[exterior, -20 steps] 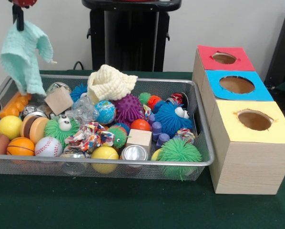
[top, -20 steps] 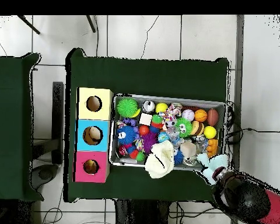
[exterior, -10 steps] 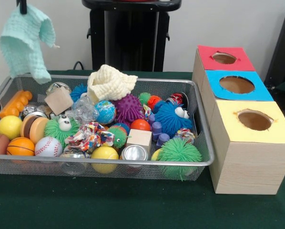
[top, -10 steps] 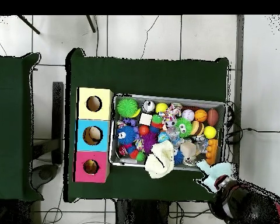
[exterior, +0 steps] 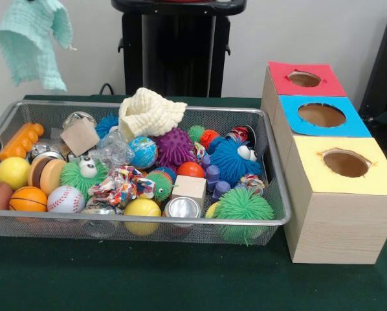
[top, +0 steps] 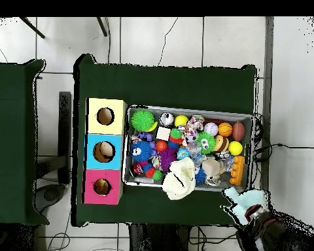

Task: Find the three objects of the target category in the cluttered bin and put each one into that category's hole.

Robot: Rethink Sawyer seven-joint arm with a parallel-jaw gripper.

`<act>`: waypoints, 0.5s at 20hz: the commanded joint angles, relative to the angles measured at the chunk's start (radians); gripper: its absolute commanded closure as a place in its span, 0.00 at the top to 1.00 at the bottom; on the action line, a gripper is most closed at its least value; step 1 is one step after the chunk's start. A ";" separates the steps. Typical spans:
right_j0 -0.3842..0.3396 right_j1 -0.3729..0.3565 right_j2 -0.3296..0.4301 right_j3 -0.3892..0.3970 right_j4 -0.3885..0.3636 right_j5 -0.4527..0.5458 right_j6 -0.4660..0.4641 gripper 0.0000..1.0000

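Note:
A mint green cloth (exterior: 33,40) hangs in the air at the top left of the front view, above and behind the bin's left corner. Its top runs out of the picture, so the gripper does not show there. From overhead the same cloth (top: 246,199) hangs outside the bin's corner, near the table's edge, with my gripper (top: 252,210) over it and shut on it. A cream knitted cloth (exterior: 149,111) lies draped over the wire bin's back rim (exterior: 200,107). A multicoloured crumpled wrapper (exterior: 119,184) sits among the balls.
The bin holds several balls, spiky toys, wooden blocks and metal tins. Right of it stand three boxes with round holes: red (exterior: 281,71), blue (exterior: 290,123) and yellow (exterior: 310,175). The black pedestal (exterior: 177,52) rises behind the bin.
The mint cloth has risen and drifted away from the bin. The gripper holding it has left the top of the front view, and from overhead the arm has pulled back from the table.

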 commanded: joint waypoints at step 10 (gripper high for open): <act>-0.052 0.018 0.136 0.062 0.006 0.050 -0.253 0.00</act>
